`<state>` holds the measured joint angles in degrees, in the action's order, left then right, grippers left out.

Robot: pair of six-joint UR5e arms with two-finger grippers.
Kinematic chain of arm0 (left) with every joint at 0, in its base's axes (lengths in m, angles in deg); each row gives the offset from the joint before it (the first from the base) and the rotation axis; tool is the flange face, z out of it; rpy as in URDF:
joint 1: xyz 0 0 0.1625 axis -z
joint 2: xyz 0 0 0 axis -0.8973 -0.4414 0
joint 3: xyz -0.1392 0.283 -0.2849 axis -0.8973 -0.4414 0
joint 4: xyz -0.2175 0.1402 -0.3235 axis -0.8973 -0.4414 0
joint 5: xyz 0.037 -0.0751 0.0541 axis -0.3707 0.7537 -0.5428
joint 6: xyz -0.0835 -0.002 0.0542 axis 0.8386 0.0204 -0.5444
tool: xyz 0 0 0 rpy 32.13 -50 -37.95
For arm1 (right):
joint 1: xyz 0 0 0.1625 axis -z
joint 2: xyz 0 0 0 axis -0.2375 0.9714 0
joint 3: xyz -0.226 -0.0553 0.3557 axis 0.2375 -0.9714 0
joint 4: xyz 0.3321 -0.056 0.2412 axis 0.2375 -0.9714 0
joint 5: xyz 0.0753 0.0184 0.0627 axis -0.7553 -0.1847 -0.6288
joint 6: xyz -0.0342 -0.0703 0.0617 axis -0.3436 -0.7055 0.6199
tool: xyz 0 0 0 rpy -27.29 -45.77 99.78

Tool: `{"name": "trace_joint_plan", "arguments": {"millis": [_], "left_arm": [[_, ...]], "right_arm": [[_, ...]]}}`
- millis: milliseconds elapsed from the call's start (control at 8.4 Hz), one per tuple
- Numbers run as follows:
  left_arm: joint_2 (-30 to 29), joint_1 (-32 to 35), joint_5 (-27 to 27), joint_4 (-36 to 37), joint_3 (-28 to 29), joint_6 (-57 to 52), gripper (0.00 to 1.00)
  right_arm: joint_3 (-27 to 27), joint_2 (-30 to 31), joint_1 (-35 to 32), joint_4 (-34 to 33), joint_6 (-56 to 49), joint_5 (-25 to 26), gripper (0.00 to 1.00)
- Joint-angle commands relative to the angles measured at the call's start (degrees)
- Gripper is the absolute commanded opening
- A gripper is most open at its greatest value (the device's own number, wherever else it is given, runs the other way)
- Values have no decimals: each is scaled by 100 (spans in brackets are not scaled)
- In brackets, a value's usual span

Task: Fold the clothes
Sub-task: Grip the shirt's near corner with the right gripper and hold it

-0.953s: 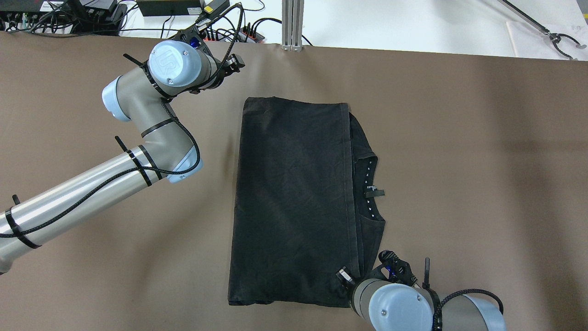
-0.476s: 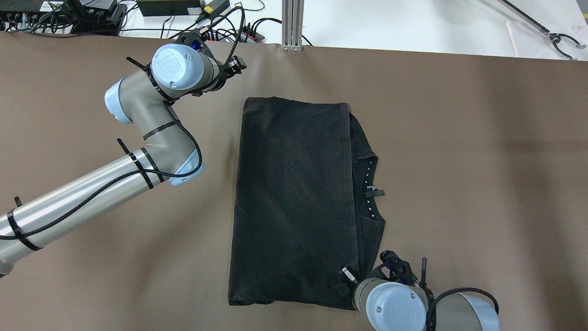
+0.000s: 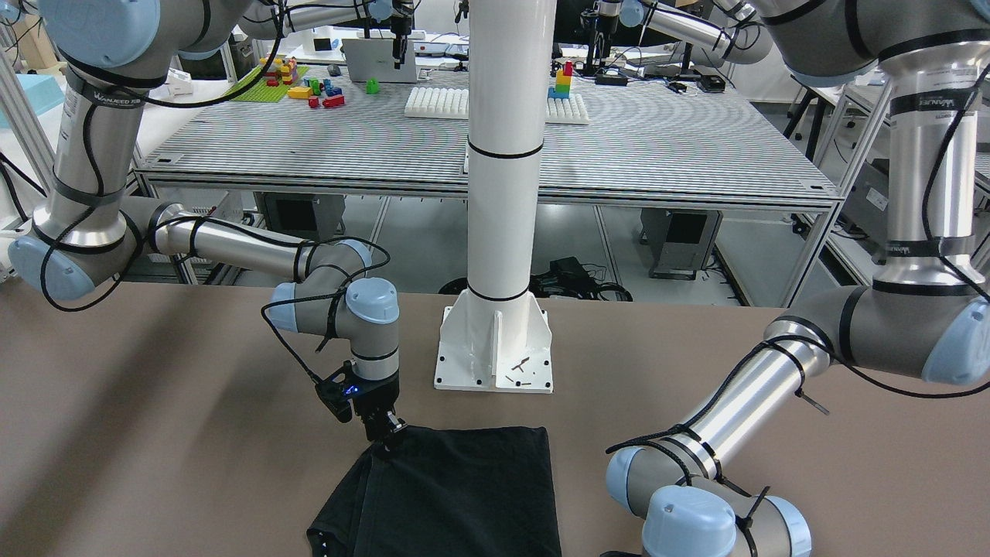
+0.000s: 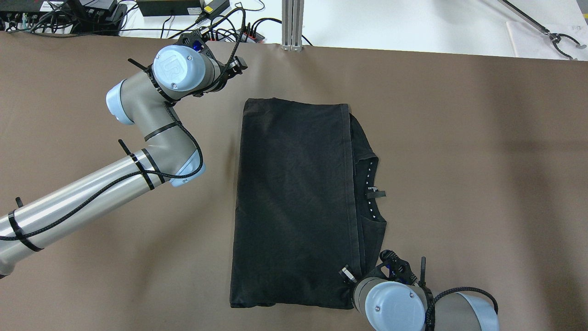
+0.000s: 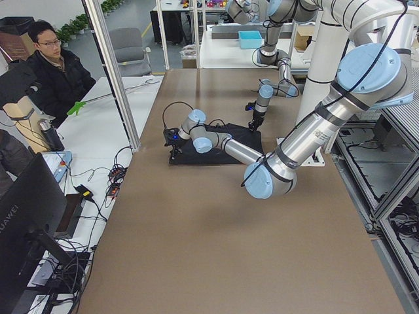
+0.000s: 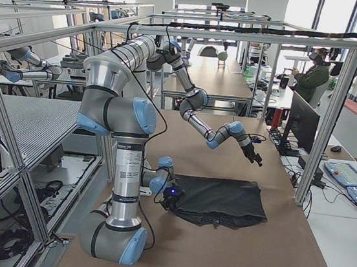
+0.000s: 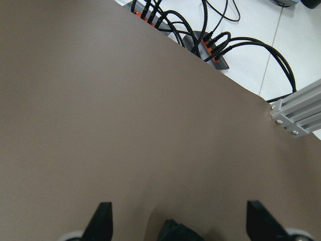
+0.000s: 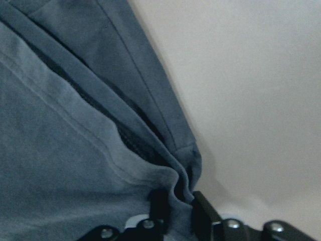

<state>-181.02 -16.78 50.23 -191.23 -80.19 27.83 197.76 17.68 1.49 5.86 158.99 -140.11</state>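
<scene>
The black clothes (image 4: 294,202) lie folded on the brown table (image 4: 459,161), with the collar side (image 4: 370,188) showing at the right. My right gripper (image 4: 347,275) sits at the near right corner. In the right wrist view its fingers (image 8: 203,213) are closing on a fold of the cloth's hem (image 8: 173,173). The front-facing view shows the same gripper (image 3: 384,435) at the clothes' (image 3: 464,495) corner. Beyond the far left corner, my left gripper (image 4: 237,64) hovers over bare table. Its fingers (image 7: 103,223) stand wide apart and hold nothing.
A white pole's base plate (image 3: 495,352) stands on the table behind the clothes. Cables and a power strip (image 4: 239,32) lie past the far edge, beside an aluminium post (image 4: 292,23). A person (image 5: 52,65) sits at the table's far side.
My left arm has hardly moved. My right arm has shifted a little, and the cloth's near right corner has barely moved.
</scene>
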Motion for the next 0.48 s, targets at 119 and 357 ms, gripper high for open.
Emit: {"name": "trace_joint_plan", "arguments": {"millis": [119,357], "left_arm": [[-2,-44,-19,0,0,34,94],[-20,-53,-2,0,-9,52,94]], "right_arm": [[139,-57,-85,-3,-5,-38,0],[455,-162,-85,-432,-22,-56,0]]}}
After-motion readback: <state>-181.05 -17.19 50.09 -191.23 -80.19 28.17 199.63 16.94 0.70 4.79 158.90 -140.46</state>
